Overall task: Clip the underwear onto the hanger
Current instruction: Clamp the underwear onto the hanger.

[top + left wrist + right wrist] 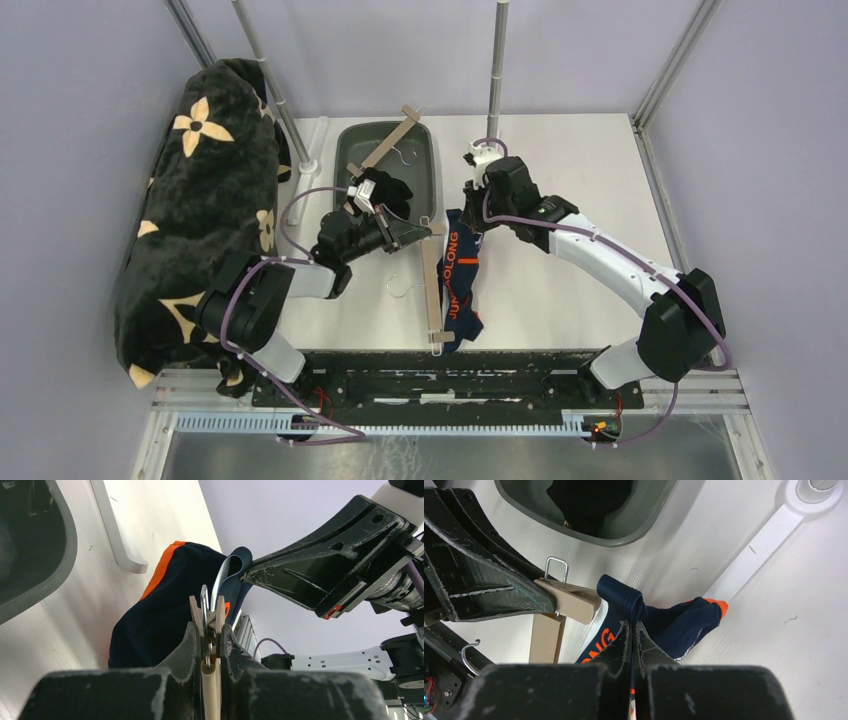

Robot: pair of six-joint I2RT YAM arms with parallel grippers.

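- Top external: the hanger lies mid-worktop, with the navy underwear draped just beside it on its right. The left gripper pinches the hanger's far end, and the right gripper holds the underwear's far edge.
- Left wrist: the left gripper is squeezed closed on the hanger's wooden clip, with the underwear's edge just behind it.
- Right wrist: the right gripper is clamped on a bunched fold of underwear, raised just beside the clip. A grey bin sits beyond.
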